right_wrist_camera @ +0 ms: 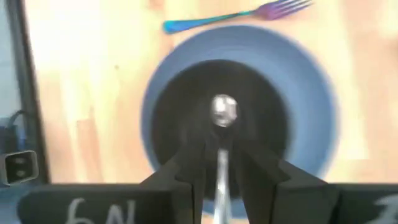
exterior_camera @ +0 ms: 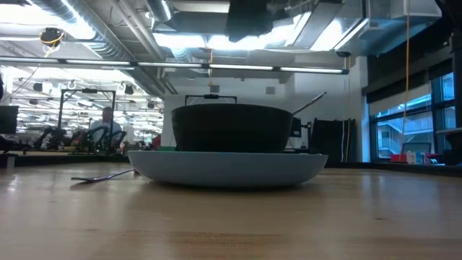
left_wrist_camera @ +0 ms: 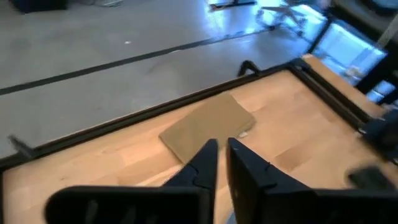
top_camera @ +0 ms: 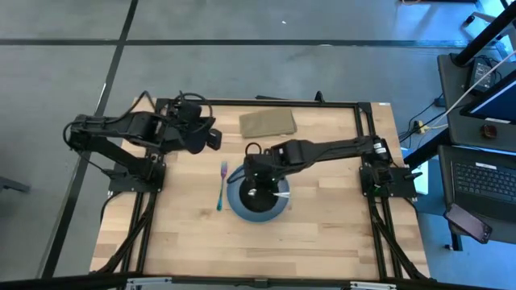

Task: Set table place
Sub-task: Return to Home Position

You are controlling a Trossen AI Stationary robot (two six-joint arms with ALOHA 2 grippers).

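Note:
A pale blue plate (top_camera: 236, 206) lies on the wooden table (top_camera: 322, 234). It also shows in the low view (exterior_camera: 231, 166) and the right wrist view (right_wrist_camera: 311, 99). A black bowl (exterior_camera: 231, 128) stands on it. A silver spoon (right_wrist_camera: 224, 111) lies in the bowl, and its handle (exterior_camera: 309, 103) leans on the rim. A blue-handled fork with purple tines (top_camera: 222, 187) lies on the table left of the plate. My right gripper (right_wrist_camera: 222, 163) is open above the bowl, clear of the spoon, also seen from overhead (top_camera: 258, 177). My left gripper (top_camera: 216, 138) is shut and empty, raised at the far left.
A folded tan cloth (top_camera: 268, 122) lies flat near the table's far edge, ahead of my left gripper in its wrist view (left_wrist_camera: 208, 127). The black frame (top_camera: 363, 129) edges the table. There is bare wood on the near side and to the right of the plate.

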